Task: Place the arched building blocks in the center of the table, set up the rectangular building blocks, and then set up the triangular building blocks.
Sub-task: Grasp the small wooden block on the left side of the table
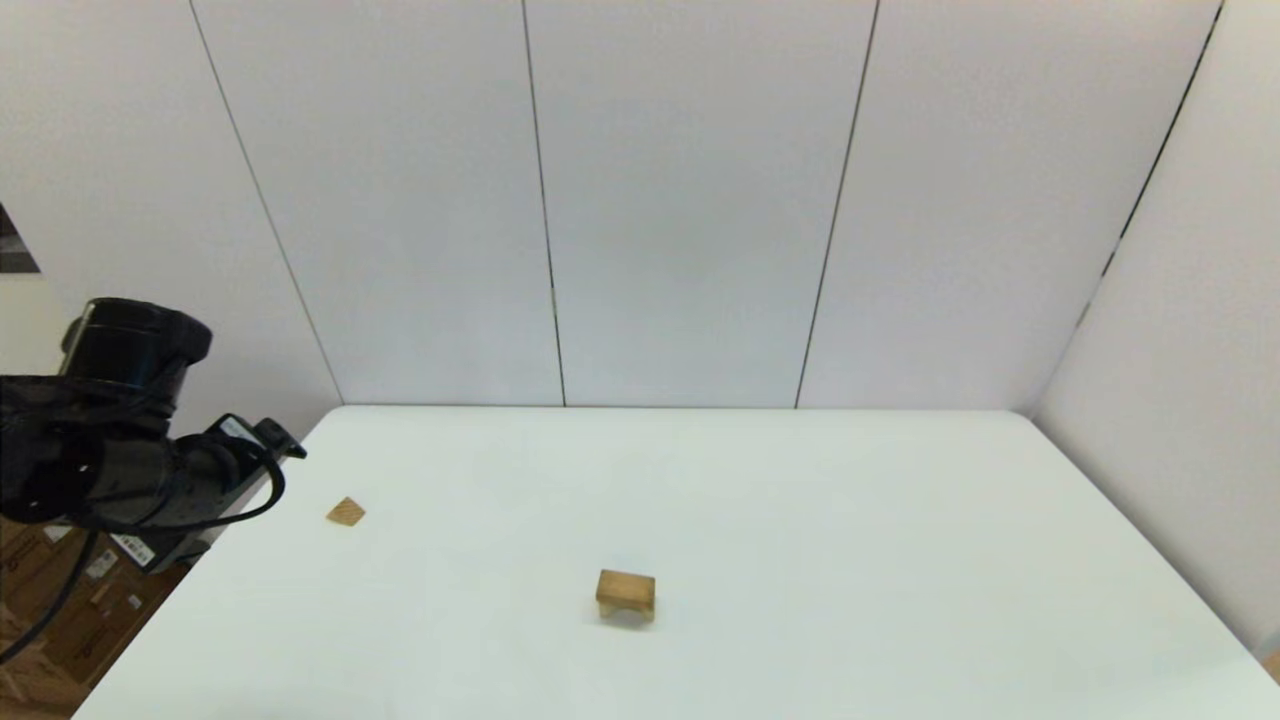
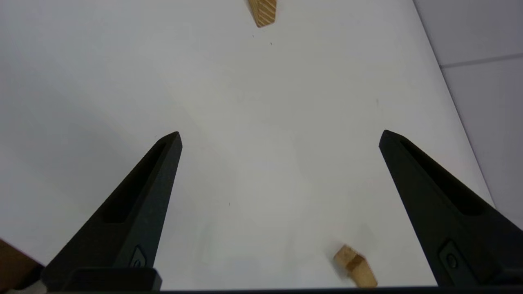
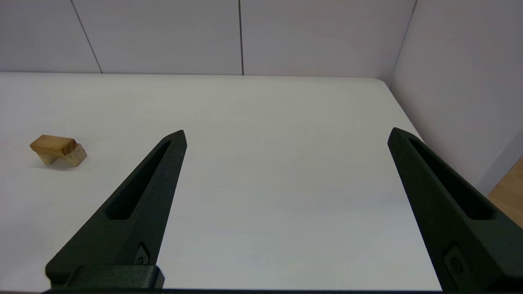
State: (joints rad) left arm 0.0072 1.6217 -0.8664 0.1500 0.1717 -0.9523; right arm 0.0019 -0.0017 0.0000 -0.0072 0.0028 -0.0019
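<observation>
The arched block [image 1: 626, 595], light wood with a notch underneath, stands near the middle of the white table [image 1: 800, 520]; it also shows in the right wrist view [image 3: 58, 150]. The small triangular wedge [image 1: 346, 512] lies near the table's left edge. My left arm [image 1: 140, 470] hovers by that edge. Its gripper [image 2: 280, 136] is open and empty above the table, with the wedge [image 2: 355, 267] close below it and the arched block farther off. My right gripper [image 3: 288, 134] is open and empty over the table's right part. The rectangular block is out of view.
Grey wall panels close off the table at the back and on the right. Brown cardboard boxes [image 1: 60, 600] sit on the floor beyond the left edge. The table's right edge meets a grey wall panel.
</observation>
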